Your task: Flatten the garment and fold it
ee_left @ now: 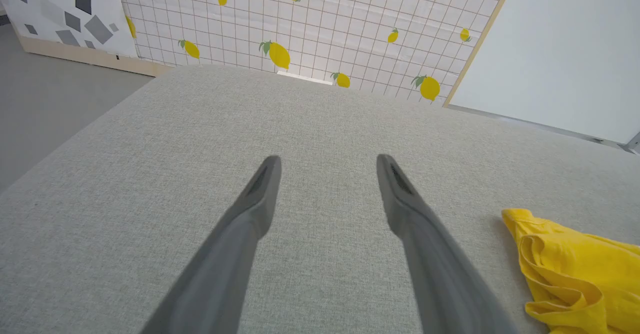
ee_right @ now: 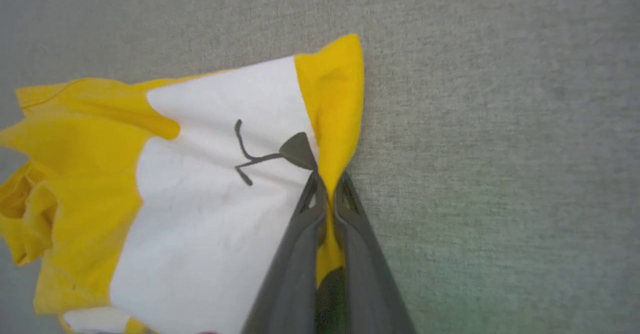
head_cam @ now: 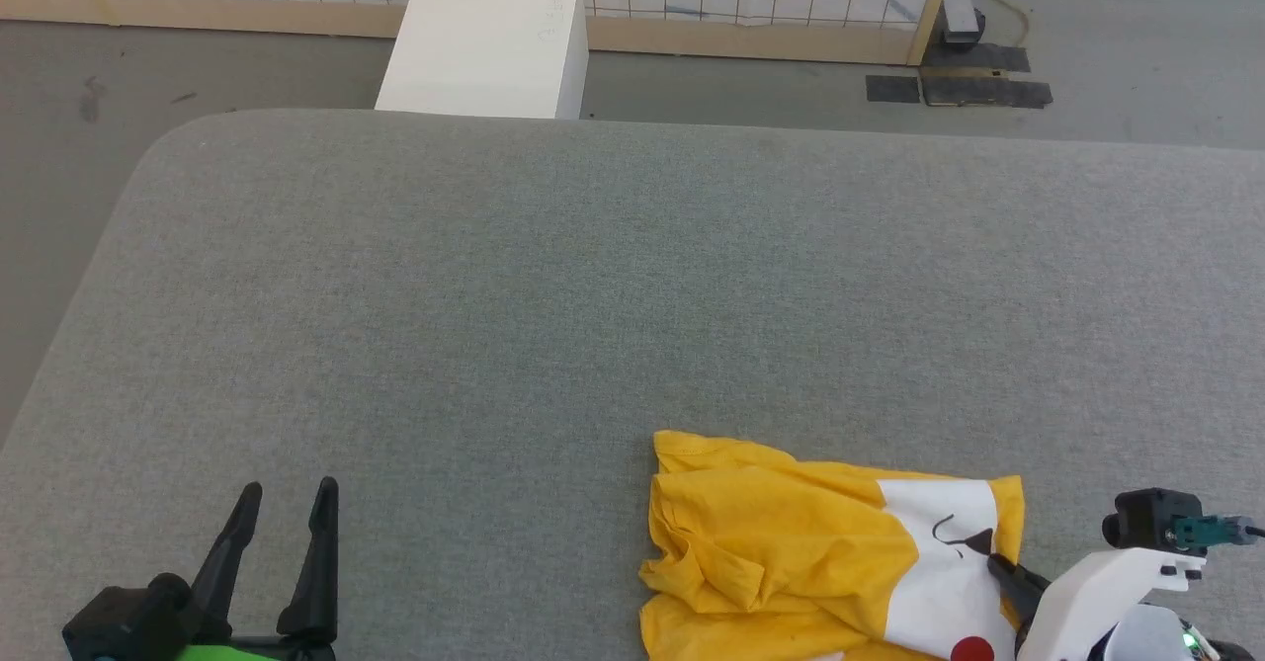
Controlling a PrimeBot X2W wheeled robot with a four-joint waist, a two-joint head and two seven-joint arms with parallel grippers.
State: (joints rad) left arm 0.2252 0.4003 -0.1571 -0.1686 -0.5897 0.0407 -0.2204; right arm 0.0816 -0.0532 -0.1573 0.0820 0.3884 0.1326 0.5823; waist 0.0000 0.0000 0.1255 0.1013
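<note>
The garment lies crumpled at the near right of the grey bench. The right pincer is clamped on its yellow edge; the left pincer stands wide, well apart.

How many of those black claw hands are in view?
2. The left gripper hangs open above the grey surface, lower left in the head view; the right gripper, lower right, is shut on a yellow edge of the garment.
</note>
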